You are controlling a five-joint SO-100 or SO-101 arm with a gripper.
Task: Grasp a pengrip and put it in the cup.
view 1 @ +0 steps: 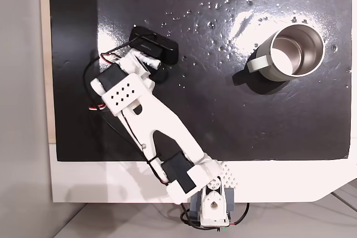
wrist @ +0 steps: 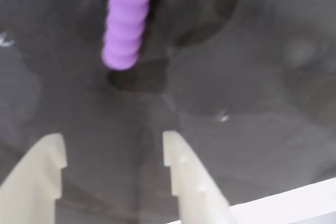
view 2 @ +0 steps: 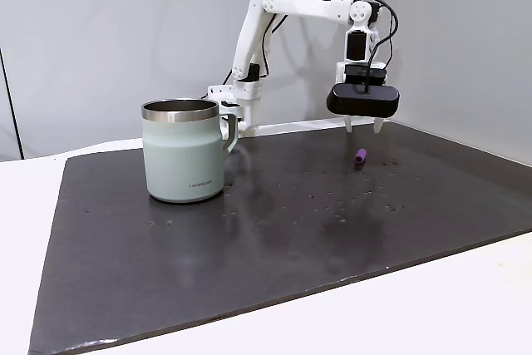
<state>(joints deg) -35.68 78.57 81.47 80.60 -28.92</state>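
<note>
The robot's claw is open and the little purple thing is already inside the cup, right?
Not quite. The gripper is open, but the pengrip is not in the cup. In a fixed view it lies on the black mat, just below the gripper and far from the cup. The wrist view shows it on the mat ahead of the fingertips.

Hidden, cropped and blurred parts

In the wrist view the pengrip point(wrist: 127, 22) runs off the top edge, upper left of centre, so its far end is cut away — the whole picture is soft. Both fingers point(wrist: 181, 174) are cropped at the bottom edge. In a fixed view from above, the arm point(view 1: 156, 121) covers the gripper and the pengrip at upper left. In a fixed view from the side the pengrip point(view 2: 361, 156) is a tiny speck — ribs unreadable.
</note>
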